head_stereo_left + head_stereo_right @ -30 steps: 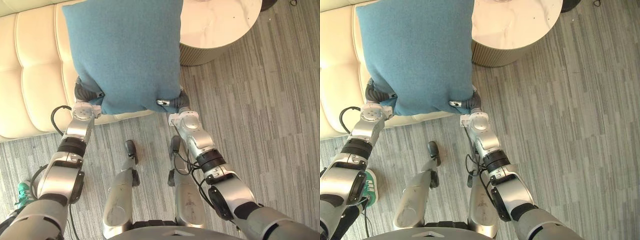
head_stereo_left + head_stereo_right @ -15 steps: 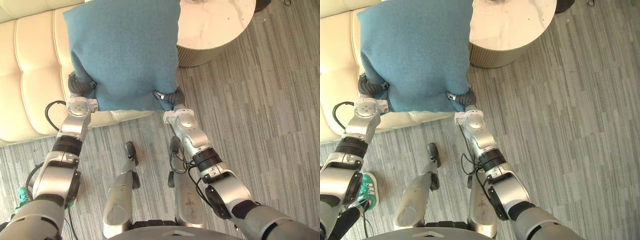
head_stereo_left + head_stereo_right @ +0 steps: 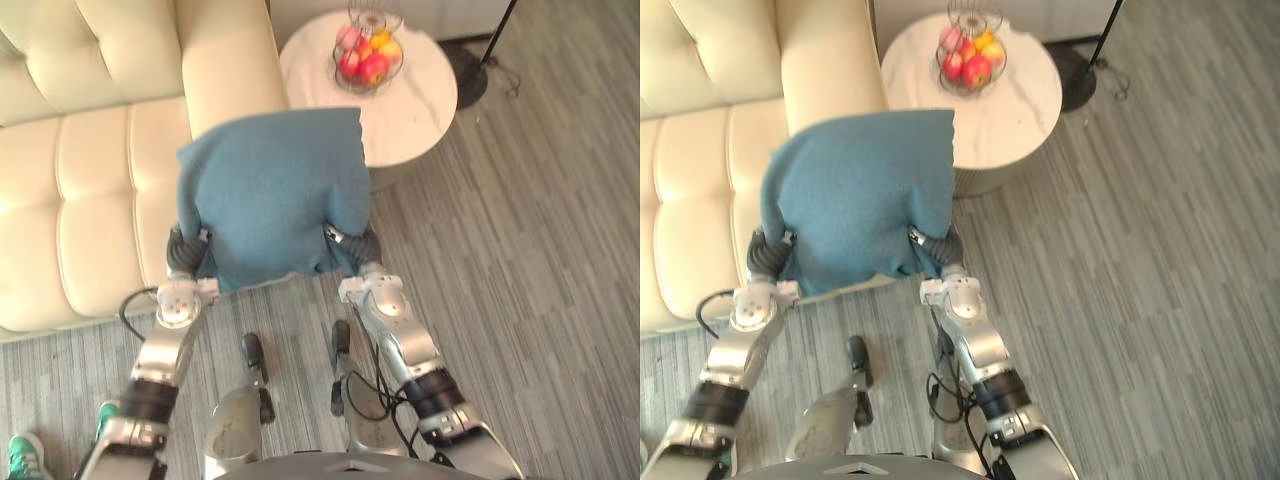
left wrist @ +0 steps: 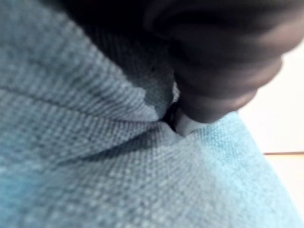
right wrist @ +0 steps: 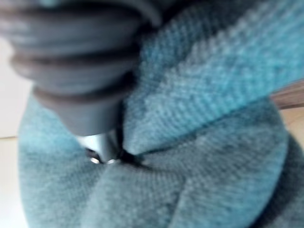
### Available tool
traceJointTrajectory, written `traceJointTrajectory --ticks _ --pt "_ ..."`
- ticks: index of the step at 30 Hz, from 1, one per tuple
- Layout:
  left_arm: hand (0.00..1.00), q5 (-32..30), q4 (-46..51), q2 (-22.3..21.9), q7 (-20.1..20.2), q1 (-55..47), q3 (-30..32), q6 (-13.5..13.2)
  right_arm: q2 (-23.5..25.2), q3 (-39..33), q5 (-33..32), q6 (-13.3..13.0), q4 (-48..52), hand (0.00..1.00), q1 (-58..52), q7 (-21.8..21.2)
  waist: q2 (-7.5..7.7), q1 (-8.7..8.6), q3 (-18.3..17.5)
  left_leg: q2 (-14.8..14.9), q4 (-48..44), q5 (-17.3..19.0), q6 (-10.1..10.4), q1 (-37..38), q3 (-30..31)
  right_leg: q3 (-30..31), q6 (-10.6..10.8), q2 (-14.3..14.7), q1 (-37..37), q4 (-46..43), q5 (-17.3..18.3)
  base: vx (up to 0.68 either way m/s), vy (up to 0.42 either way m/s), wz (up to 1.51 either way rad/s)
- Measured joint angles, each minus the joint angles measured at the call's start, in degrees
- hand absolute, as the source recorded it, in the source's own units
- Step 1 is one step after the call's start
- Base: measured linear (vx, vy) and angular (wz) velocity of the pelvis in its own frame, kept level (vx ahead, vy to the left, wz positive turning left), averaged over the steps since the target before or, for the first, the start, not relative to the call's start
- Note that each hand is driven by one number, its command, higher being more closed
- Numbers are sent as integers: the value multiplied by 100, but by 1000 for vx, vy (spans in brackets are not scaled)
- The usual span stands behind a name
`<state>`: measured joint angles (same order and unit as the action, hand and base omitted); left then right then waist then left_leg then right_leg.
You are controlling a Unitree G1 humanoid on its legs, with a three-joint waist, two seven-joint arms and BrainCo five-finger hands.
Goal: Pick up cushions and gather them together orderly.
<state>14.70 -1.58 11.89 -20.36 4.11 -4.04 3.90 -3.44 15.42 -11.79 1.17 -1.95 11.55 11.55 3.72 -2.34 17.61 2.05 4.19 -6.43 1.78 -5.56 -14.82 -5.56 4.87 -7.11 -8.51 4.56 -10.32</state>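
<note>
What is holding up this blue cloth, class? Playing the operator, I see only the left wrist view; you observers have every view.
Observer: Both hands. The left hand is at one lower corner of the cushion, and the right hand is at the other.
Operator: Does the right hand really grip it?
Observer: Yes, its thumb lies over the front of that corner and pinches the cloth.
Operator: What is around the cushion?
Observer: A cream sofa is behind it. At the sofa's end stands a round table with a fruit basket.
</note>
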Motion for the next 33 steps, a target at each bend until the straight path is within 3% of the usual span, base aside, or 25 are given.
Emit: traceJointTrajectory --ticks 4,13,20,25,29,30,31,33 --pt "100 90 688 -400 173 -857 28 0 11 -18 -8 -34 591 100 -658 -263 -5 20 -553 20 19 60 31 93 26 -29 -7 17 96 0 104 79 -8 4" --pt "100 73 1535 -843 334 -1816 54 -15 59 -23 52 -154 1253 100 -1377 -559 -97 35 -1101 98 23 182 124 598 -16 0 -79 91 492 -169 352 9 -12 -3" --pt "100 80 1688 -979 437 -2078 33 -63 59 -9 61 -279 1485 100 -1684 -657 -287 44 -1316 121 59 192 154 756 185 -206 -106 70 777 -168 441 -13 -7 16" --pt "100 87 1735 -982 436 -2098 -85 -70 51 -10 50 -460 1509 100 -1704 -628 -363 78 -1234 147 -521 138 152 42 956 -963 -119 3 617 -577 612 -53 -13 79" --pt "100 87 2132 -1023 348 -2095 -84 -74 -81 -11 43 -478 1700 100 -1658 -548 -560 356 -1099 95 -706 158 250 -688 1579 -1728 -126 -216 45 -1650 1162 -116 -43 103" --pt "100 87 2158 -1028 335 -2061 -98 -74 -115 -23 47 -478 1709 100 -1658 -515 -556 327 -1101 137 -727 391 262 -740 1427 -1969 -125 -375 49 -1771 1245 -150 51 154" --pt "100 91 2182 -1018 322 -2013 -121 -111 -166 -62 69 -480 1737 100 -1615 -504 -446 344 -1056 230 -979 603 63 -863 865 -2319 -146 -712 57 -1867 1341 -97 98 129" --pt "100 131 2180 -1034 318 -1978 -149 -153 -169 -114 94 -479 1737 100 -1533 -481 -479 321 -1066 516 -1378 609 -5 -955 351 -2572 -162 -907 152 -1864 1393 -59 109 100"
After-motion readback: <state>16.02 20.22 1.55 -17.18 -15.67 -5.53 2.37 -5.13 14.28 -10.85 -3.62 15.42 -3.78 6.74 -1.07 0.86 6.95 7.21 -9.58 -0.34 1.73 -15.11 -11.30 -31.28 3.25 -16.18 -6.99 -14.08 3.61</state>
